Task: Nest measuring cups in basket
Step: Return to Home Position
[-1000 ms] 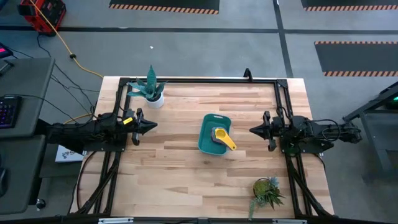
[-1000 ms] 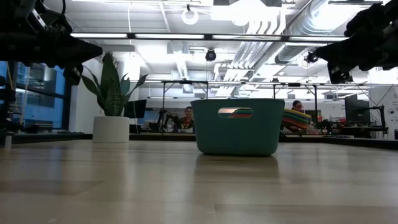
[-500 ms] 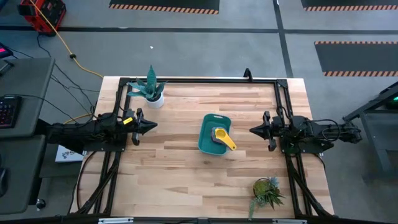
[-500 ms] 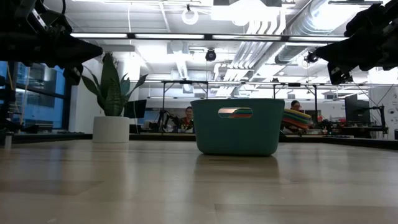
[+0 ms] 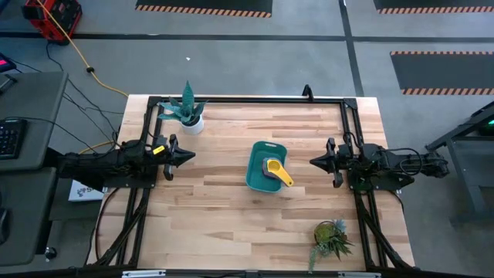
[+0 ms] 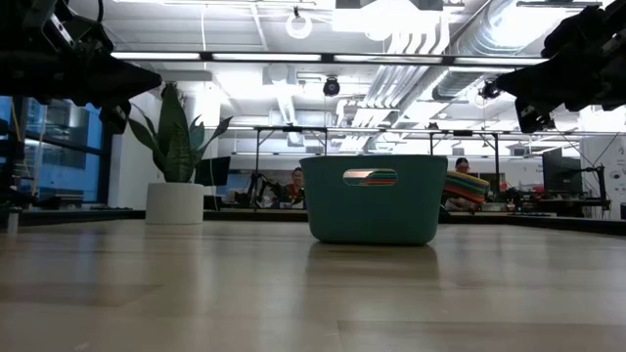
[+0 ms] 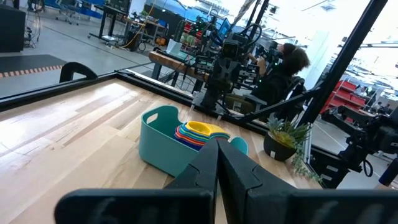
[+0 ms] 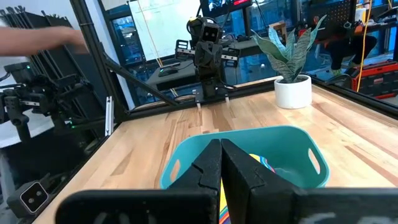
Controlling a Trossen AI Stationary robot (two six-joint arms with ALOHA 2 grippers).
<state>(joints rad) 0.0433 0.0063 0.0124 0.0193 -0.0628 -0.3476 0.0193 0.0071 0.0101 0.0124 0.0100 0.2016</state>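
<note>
1. Basket: teal tub with rounded corners, standing near the middle of the bench, between the two arms and well apart from both.
2. Measuring cups: one nested stack inside the basket, in the end nearer the small leafy plant. The yellow cup is on top, with its handle reaching out over the rim.
3. Left tool: raised above the bench's left side, pointing toward the basket. Its fingers are pressed together and hold nothing.
4. Right tool: raised above the bench's right side, facing the basket. Its fingers are pressed together and hold nothing.
5. Plant in white pot: at the far left corner of the bench.
</note>
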